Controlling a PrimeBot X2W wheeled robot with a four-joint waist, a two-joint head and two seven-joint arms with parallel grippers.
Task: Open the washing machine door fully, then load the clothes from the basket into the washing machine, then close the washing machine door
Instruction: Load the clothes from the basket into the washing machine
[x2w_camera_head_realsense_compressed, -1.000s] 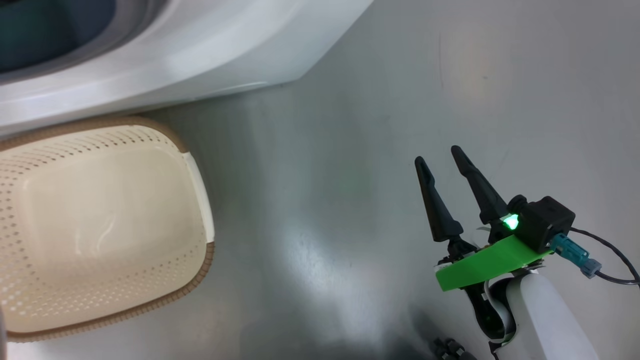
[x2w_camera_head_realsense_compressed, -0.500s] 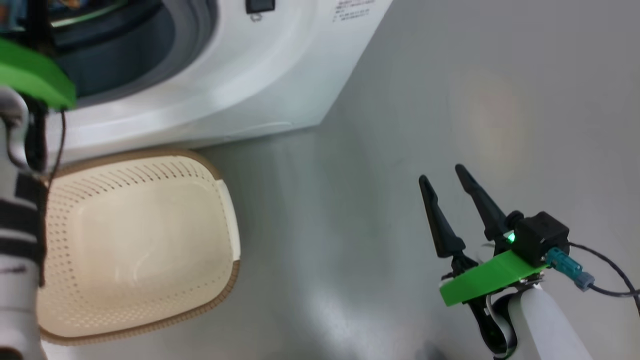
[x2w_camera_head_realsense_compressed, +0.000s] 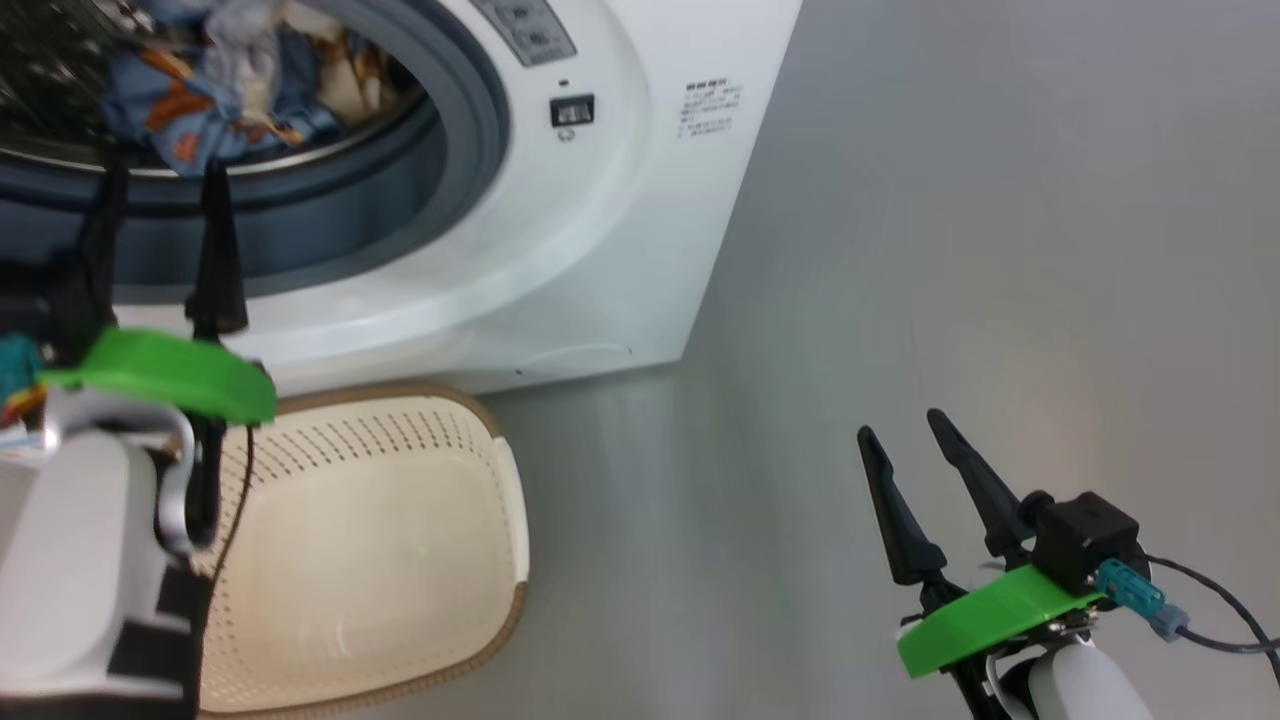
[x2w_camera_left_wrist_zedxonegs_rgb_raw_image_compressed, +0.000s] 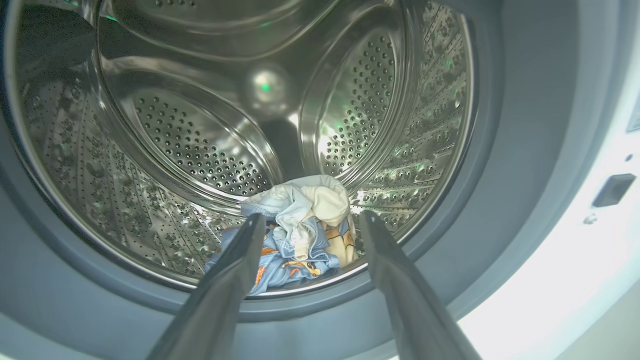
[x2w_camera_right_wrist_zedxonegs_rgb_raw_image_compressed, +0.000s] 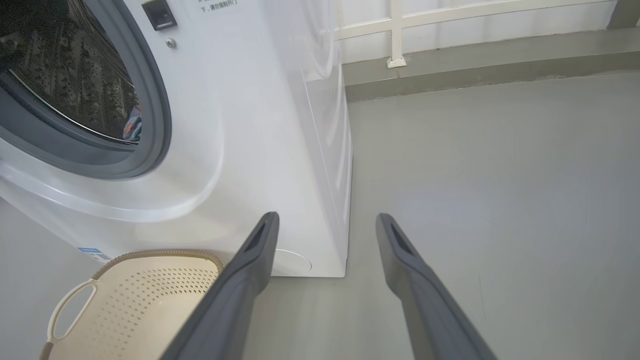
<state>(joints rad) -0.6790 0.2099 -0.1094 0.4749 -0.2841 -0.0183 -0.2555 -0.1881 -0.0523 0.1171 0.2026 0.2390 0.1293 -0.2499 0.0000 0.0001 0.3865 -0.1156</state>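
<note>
I am holding the left gripper (x2w_camera_left_wrist_zedxonegs_rgb_raw_image_compressed: 311, 220) at the mouth of the washing machine (x2w_camera_head_realsense_compressed: 640, 250), its two fingers standing wide apart and gripping nothing. The clothes (x2w_camera_left_wrist_zedxonegs_rgb_raw_image_compressed: 295, 235) are lying straight ahead of those jaws and a little below, bunched on the near floor of the drum (x2w_camera_left_wrist_zedxonegs_rgb_raw_image_compressed: 200, 150) just behind the grey gasket (x2w_camera_head_realsense_compressed: 470, 100). The basket (x2w_camera_head_realsense_compressed: 400, 450) is sitting beneath and behind the left jaws, right against the machine's foot, and I am seeing nothing in it.

The right gripper (x2w_camera_head_realsense_compressed: 900, 423) is hanging over bare floor (x2w_camera_head_realsense_compressed: 950, 250), jaws likewise spread and empty. From there the machine is lying ahead and off to the left, well apart.

By my reading the loading is looking finished, and the closing of the door is what is remaining. I cannot tell where the door is hanging. The latch slot (x2w_camera_head_realsense_compressed: 571, 110) is sitting on the rim toward the right jaws' side. So I am judging that the hinge, and the swung-out door, are lying out beyond the left jaws' far side, its face upright.

That is making the left arm the nearer one. The coming move is turning on reaching outward past the opening and sweeping the door across toward that slot.
</note>
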